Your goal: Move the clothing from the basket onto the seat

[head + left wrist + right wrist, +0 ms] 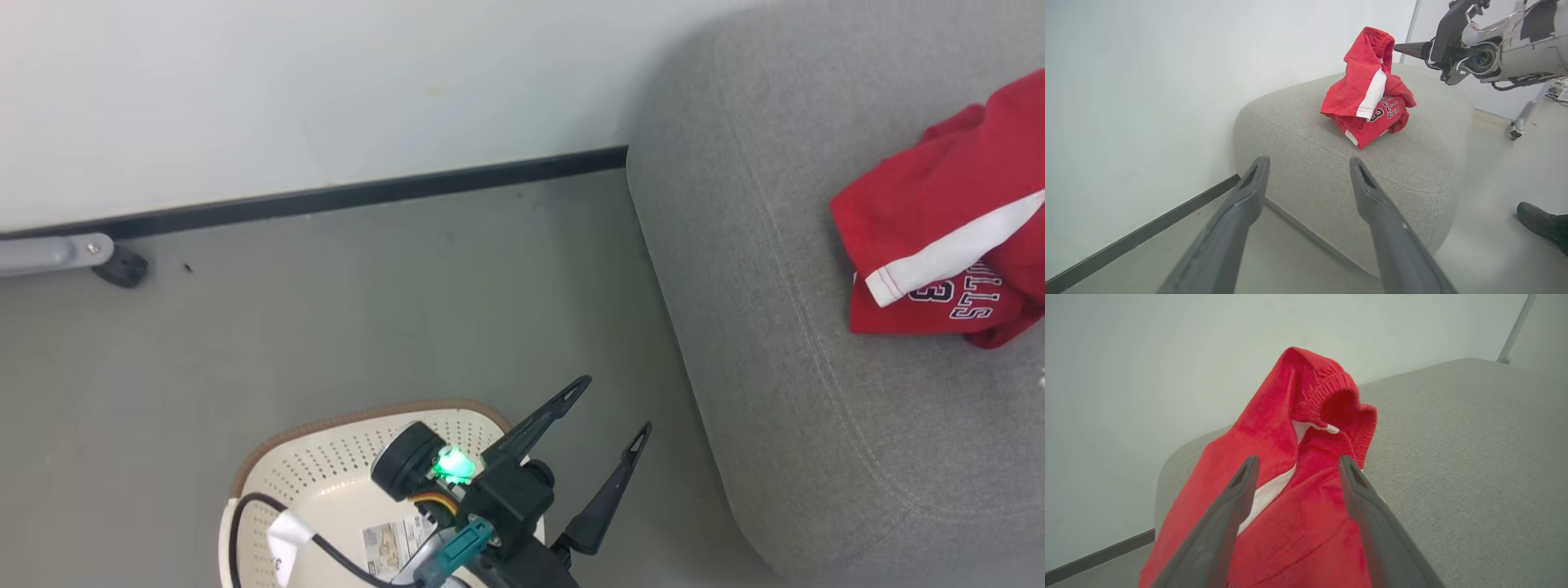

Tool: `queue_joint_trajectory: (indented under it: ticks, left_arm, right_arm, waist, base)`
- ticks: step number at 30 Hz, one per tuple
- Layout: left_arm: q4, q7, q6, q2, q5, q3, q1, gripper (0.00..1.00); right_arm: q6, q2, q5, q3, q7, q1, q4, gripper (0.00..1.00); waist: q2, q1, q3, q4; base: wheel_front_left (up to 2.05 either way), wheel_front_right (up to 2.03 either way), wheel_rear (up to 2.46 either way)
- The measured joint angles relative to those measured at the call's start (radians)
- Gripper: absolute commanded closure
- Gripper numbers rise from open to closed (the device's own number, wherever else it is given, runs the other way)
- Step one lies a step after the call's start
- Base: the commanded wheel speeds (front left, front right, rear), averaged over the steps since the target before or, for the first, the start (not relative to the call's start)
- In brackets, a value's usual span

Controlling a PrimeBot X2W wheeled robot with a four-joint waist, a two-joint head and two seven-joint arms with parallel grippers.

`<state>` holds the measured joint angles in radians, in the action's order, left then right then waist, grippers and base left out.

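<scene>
The red clothing (947, 237) with a white stripe and lettering lies heaped on the grey seat (775, 327). In the left wrist view the clothing (1372, 90) stands in a peak on the seat (1306, 130). My right gripper (1298, 461) is open just in front of that peak of clothing (1290, 428), with its fingers apart and not pinching the cloth. From the side, the right gripper (1401, 48) shows level with the top of the heap. My left gripper (614, 406) hangs open and holds nothing above the cream basket (326, 457), whose inside shows a paper label.
A white wall with a black skirting board (367, 194) runs behind the seat. A grey metal leg with a castor (122, 265) stands at the far left. A person's dark shoe (1541, 224) rests on the floor right of the seat, near a wheeled stand (1515, 132).
</scene>
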<state>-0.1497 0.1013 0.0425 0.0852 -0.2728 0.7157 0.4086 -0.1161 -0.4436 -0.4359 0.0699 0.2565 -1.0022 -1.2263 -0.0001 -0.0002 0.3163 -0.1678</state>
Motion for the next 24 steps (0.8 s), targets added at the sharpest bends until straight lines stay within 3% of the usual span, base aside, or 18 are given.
queue_joint_trajectory:
  ticks: [13, 24]
  left_arm:
    - [-0.009, 0.034, -0.071, 0.015, -0.044, -0.070, -0.121, 0.00]
    - [-0.005, 0.059, -0.134, 0.057, -0.090, -0.189, -0.214, 0.00]
  right_arm:
    - [-0.007, 0.137, 0.016, 0.053, 0.000, 0.231, 0.154, 0.00]
    - [-0.007, 0.195, 0.053, 0.085, 0.000, 0.445, 0.375, 0.00]
  waist:
    - [-0.0001, 0.0001, -0.132, 0.053]
    - [0.0000, 0.0001, -0.209, 0.099]
  base:
    - [0.00, 0.00, 0.00]
    - [0.00, 0.00, 0.00]
